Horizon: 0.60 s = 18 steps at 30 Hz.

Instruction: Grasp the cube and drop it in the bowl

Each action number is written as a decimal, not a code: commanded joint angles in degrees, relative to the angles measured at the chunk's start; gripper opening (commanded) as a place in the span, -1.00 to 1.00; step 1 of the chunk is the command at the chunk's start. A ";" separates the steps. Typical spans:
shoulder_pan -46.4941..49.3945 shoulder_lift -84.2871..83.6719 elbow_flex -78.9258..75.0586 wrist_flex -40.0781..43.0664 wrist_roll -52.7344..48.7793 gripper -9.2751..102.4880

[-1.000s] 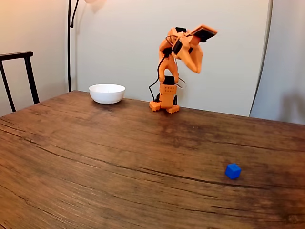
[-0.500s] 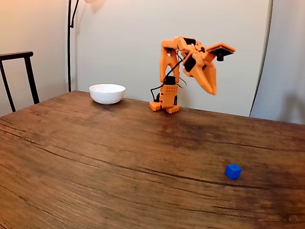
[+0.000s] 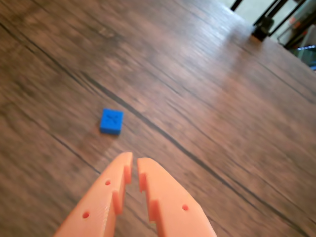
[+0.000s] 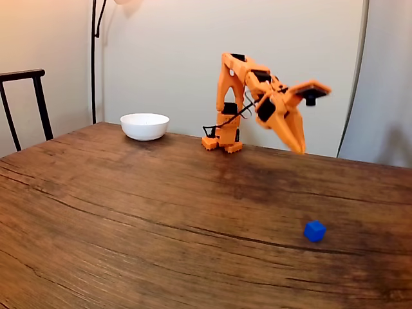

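The cube sits alone on the wooden table at the near right in the fixed view, bare wood on all sides and the table's near edge cut off by the frame. The gripper hangs high above the table, well apart from the cube. In the wrist view its fingers are almost pressed together, a thin slit between the tips, empty. The bowl stands far left, near the table's far edge. The wrist view is motion-blurred.

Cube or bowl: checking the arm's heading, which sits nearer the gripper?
The blue cube, lying just beyond the gripper; the white bowl sits far across the table.
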 commanded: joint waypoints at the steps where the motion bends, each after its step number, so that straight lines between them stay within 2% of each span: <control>1: -0.18 -1.41 -2.72 -4.66 -0.26 -0.84; 6: -0.18 -5.80 -2.90 -9.93 -1.14 -0.84; 18: -0.35 -18.28 -12.74 -10.90 -2.29 -0.83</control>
